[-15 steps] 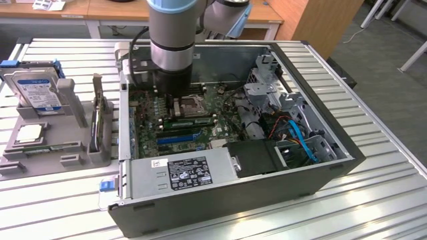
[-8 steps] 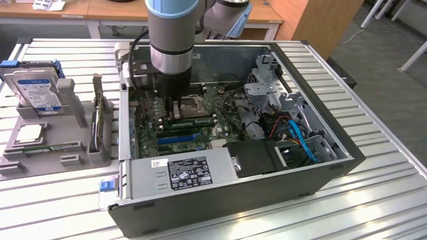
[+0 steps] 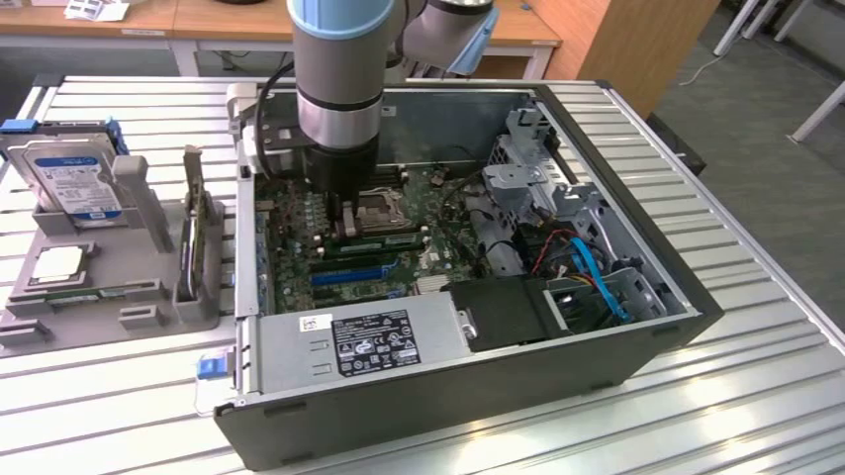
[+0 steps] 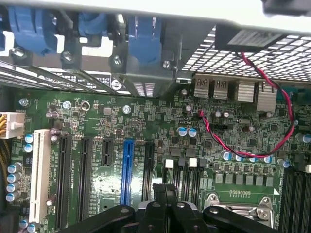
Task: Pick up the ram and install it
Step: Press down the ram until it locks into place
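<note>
Gripper [image 4: 165, 191] inside case [image 3: 634, 346], fingers [image 4: 159, 204] pressed together, holding nothing visible; motherboard [image 4: 160, 131] just beyond fingertips.

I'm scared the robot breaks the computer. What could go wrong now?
The gripper sits low inside the computer case, close over the green board, so it might bump the tiny parts there. A red-and-black wire loops nearby and could perhaps snag.

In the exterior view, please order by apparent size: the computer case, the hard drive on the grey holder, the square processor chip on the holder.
1. computer case
2. hard drive
3. processor chip
</note>
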You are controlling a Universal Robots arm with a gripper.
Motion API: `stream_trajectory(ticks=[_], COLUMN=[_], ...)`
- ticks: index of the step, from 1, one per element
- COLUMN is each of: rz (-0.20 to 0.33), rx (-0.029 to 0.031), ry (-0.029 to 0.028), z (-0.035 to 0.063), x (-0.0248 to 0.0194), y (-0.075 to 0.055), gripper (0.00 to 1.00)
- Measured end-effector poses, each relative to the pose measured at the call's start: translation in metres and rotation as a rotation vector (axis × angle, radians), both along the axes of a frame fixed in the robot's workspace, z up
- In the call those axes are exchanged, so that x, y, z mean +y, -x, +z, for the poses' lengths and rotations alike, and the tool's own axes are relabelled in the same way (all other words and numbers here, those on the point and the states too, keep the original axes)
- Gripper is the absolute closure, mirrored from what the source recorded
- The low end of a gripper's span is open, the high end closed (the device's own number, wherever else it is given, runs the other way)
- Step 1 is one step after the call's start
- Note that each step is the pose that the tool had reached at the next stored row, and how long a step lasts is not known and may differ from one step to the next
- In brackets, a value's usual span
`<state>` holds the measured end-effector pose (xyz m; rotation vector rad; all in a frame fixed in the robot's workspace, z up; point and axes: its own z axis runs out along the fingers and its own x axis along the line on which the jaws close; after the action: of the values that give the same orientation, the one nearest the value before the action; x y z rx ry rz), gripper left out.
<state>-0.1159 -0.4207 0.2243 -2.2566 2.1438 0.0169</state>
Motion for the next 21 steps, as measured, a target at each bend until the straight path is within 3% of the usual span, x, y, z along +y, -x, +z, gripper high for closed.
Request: stream_trajectory(ticks=[8,9,12,14,21], rz=[0.0,0.0,0.0,0.0,0.0], rx=[0.0006,-0.0008,0.0016,0.0022,0.0204], ry=[0.001,-0.0008,0.0007,0.0005,0.0008], z=[-0.0019,-0.0004,0.0098,0.0109,0.0112], x=[-0.0004,-0.0001,-0.0003,-0.0003,-0.0004], y=[0.0,0.0,0.0,-0.001,-0.032], gripper=[0.89,0.89,0.89,0.89,0.89])
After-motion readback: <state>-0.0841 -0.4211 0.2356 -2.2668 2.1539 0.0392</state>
